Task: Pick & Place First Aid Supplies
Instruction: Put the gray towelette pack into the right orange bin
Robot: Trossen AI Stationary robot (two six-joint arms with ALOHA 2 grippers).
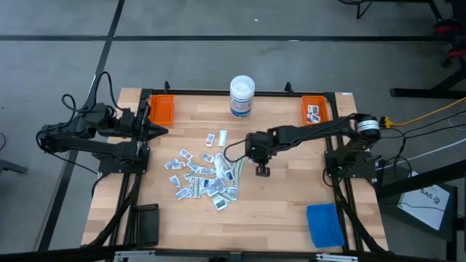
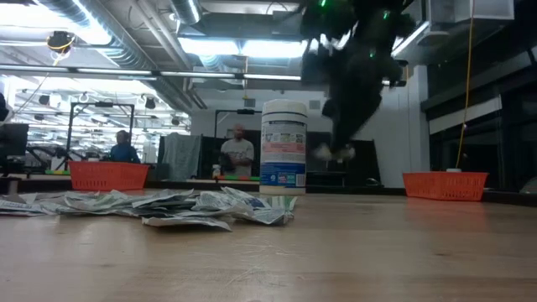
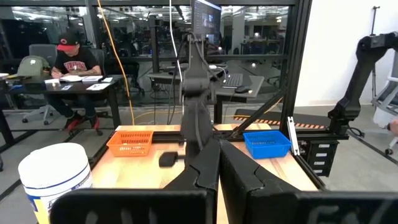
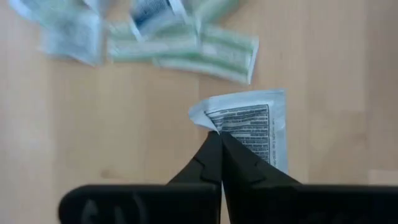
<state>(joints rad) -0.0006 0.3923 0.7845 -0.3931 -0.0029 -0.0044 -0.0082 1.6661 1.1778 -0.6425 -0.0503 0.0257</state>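
Clearly the pick is made: the right gripper (image 4: pixel 219 134), its jaws pinched together on a packet (image 4: pixel 255 127) at one edge, hangs above the middle of the table (image 1: pixel 284 200), just beside the heap of first aid supplies (image 1: pixel 204 176). Next, I judge, comes a carry to the orange tray (image 1: pixel 316 109) at the far right corner, which holds a few packets. The held packet is thin, crinkled white paper with grey print; the longer strips (image 4: pixel 205 53) are pale green, flat and limp. The left gripper (image 1: pixel 156 131), closed on nothing, waits at the left edge.
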